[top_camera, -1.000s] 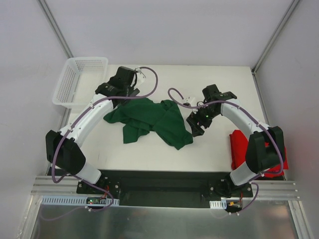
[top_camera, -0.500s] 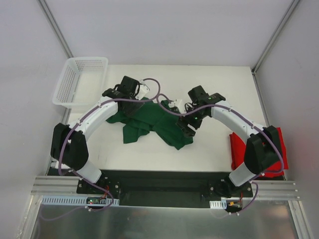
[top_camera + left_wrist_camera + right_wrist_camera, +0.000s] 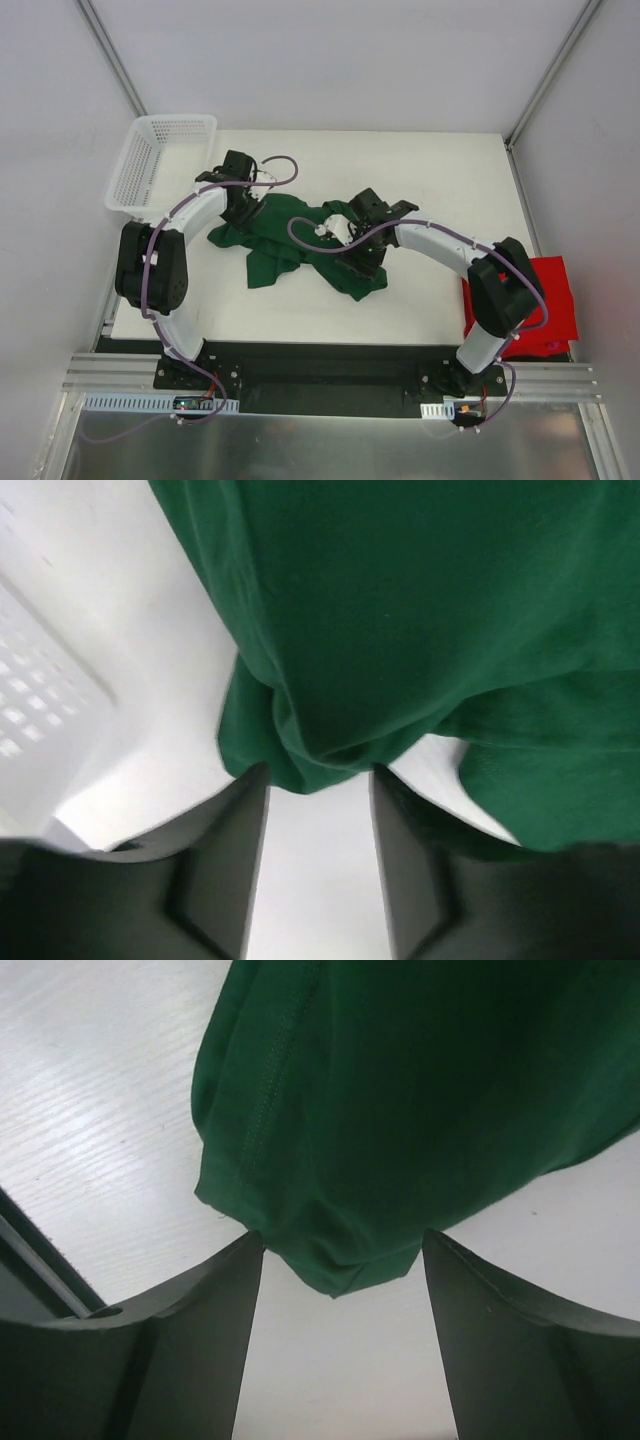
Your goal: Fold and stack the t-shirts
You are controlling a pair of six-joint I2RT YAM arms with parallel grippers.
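Between the spread left fingers (image 3: pixel 215 880), a bunched fold of the green t-shirt (image 3: pixel 270 245) is lying unpinched. The right fingers (image 3: pixel 170 1360), set wider apart, are straddling another edge of it, apparently so that the two arms can lift and flatten the crumpled shirt on the counter (image 3: pixel 430 170). Well to the right of both pairs, the red t-shirt (image 3: pixel 555 310) is lying already folded, partly hidden behind the right arm. Which hem or sleeve each pair is bracketing is hard to make out.
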